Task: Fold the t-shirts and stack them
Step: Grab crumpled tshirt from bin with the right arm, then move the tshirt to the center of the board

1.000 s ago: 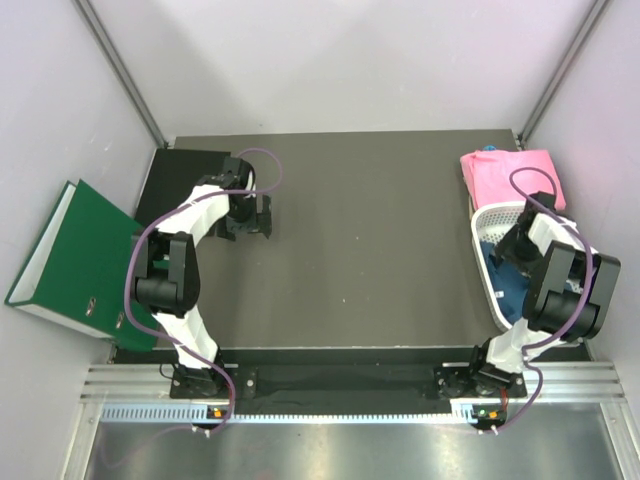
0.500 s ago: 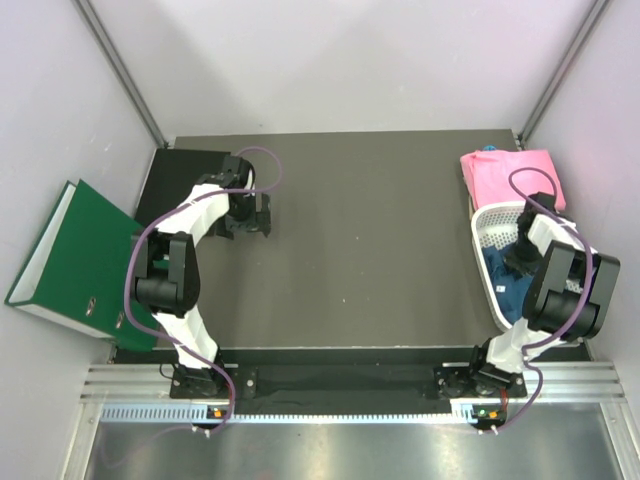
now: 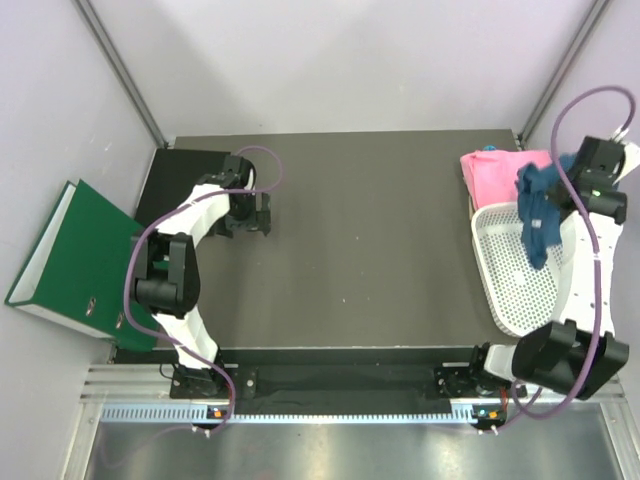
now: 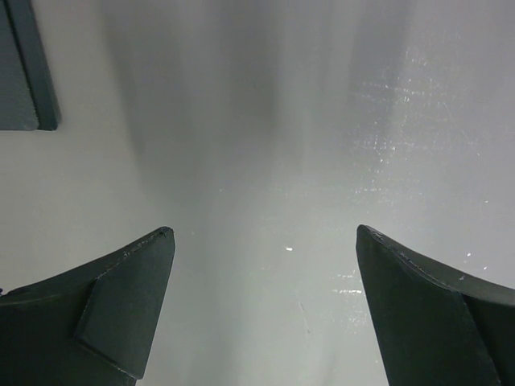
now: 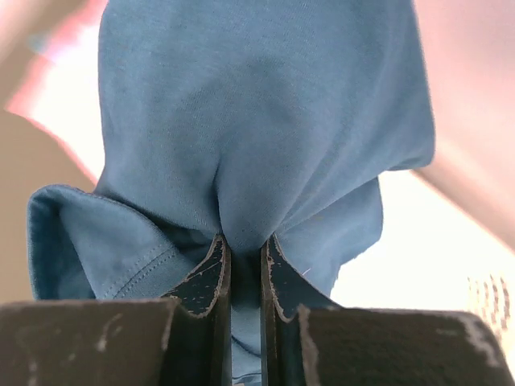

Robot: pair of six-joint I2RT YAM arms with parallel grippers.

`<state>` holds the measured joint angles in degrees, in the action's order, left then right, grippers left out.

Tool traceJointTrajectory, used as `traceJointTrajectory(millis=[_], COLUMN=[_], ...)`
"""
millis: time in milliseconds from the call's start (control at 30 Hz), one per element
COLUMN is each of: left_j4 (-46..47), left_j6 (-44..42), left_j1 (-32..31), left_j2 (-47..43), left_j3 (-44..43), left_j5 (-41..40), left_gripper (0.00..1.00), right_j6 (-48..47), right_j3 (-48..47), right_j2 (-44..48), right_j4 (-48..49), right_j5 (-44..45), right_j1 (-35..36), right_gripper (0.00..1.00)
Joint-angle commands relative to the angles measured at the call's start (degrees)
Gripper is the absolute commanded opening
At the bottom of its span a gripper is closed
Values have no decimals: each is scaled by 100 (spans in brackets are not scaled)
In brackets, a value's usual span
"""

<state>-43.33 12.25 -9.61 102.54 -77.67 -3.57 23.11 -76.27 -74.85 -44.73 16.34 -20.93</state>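
Right arm [image 3: 588,262] stretched high, right end effector [image 5: 244,240] pinching teal shirt [image 3: 537,215], seemingly over basket [image 3: 518,285]; left end effector [image 4: 265,233] agape.

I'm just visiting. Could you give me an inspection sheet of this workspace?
Surface: dark grey table.
Job's things: blue shirt hangs bunched from the right gripper over the white basket; pink shirt lies at the far right corner.
Clutter: white basket at the right; green binder beside the left edge.
Grippers: left gripper open, holding nothing; right gripper shut on the blue shirt.
Cables: looping purple cables, one per side.
Surroundings: pale walls; metal rail at the near edge.
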Motion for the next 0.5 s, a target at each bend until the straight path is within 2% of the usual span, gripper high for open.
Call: traceJointTrajectory(millis=[0,67,167,200,367,467], left_j4=[211,176,80,71,27,0], left_j6=[5,-3,5,23,58,58], left_j1=[-24,-24,-24,-24,-24,-24], left_j2=[-393,-358,-244,-217,-217,-235], left_j3=[-231,-284,-381,-398,-372,-363], left_j5=[-170,-187,-205,-205,-258,-319], left_gripper=[99,99,99,99,99,99], right_j6=[-465,-553,-650,-659,-484,-378], right_j3=[-765,-880,-1187,-1345,-1619,-1575], right_j2=[217,129,-213,-345,-1575,-2304], right_j4=[219,289,272,281,210,245], right_j5=[-849,-1097,-1098,-1072,-1159,-1220], right_j1=[394,711,1791,2473,4224,4902], right_gripper=[0,0,0,0,0,0])
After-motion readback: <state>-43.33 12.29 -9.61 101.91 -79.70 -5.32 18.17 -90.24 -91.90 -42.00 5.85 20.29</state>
